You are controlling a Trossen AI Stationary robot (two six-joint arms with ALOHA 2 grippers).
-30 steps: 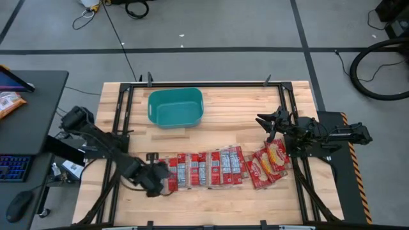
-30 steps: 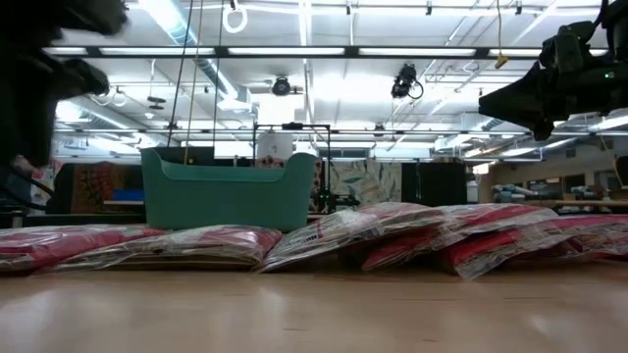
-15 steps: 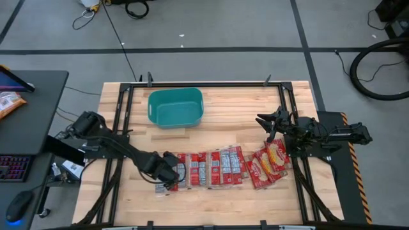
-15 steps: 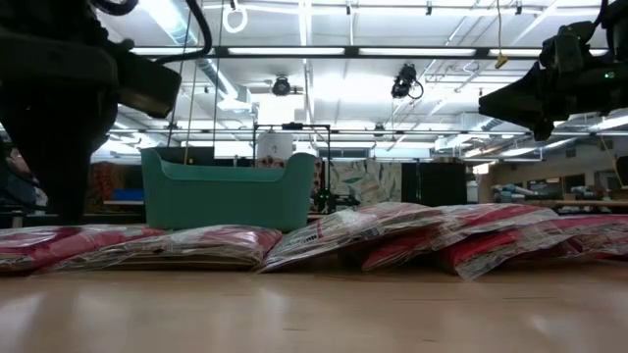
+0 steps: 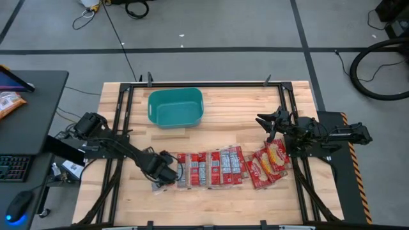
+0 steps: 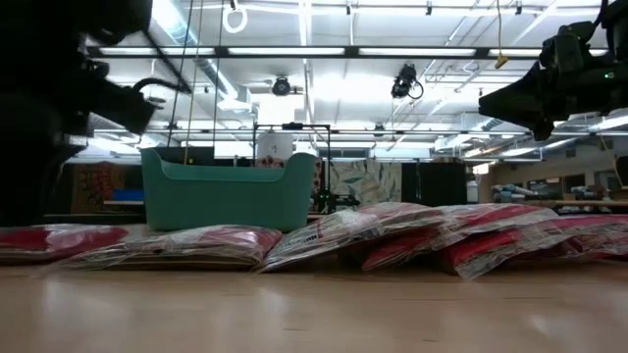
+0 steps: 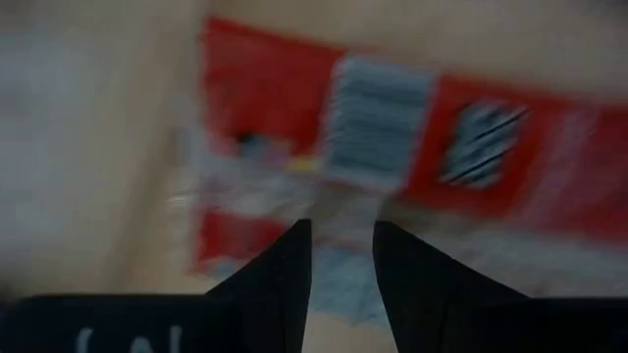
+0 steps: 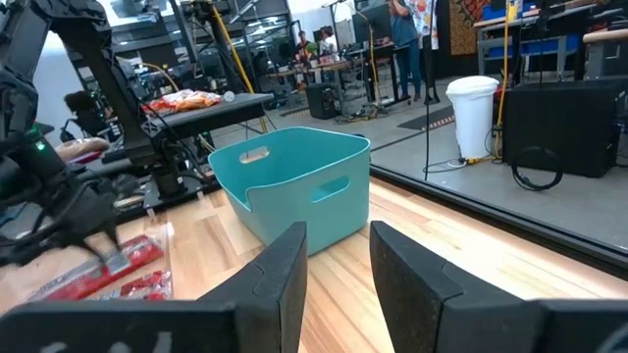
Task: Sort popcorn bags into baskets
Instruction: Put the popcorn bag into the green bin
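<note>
Since the earlier pictures, the left pincer (image 5: 167, 174) has come down and turned at the row's left end, over the end packet. The right pincer (image 5: 270, 123) has not moved.

From above, the popcorn bags (image 5: 211, 168) lie in a row across the table (image 5: 236, 102), at about 6 o'clock from the teal basket (image 5: 176, 107). Three more bags with yellow pictures (image 5: 271, 161) sit at the row's right end, just under the right arm. The basket sits near the far edge, at 12 o'clock from the row, and looks empty inside.

Only the left wrist view shows a red and white bag (image 7: 392, 147) up close. It is blurry. Both dark fingers (image 7: 280, 270) there stand a little apart, a narrow gap, with a bit of the packet showing between them; I cannot tell if they grip it.

In the right wrist view the fingers (image 8: 285, 270) also have a narrow gap and hold nothing. That view shows slot handles on the basket (image 8: 294, 181) and people far off in the room.

At table height, the basket (image 6: 228, 191) stands behind the flat bags (image 6: 324, 235).
</note>
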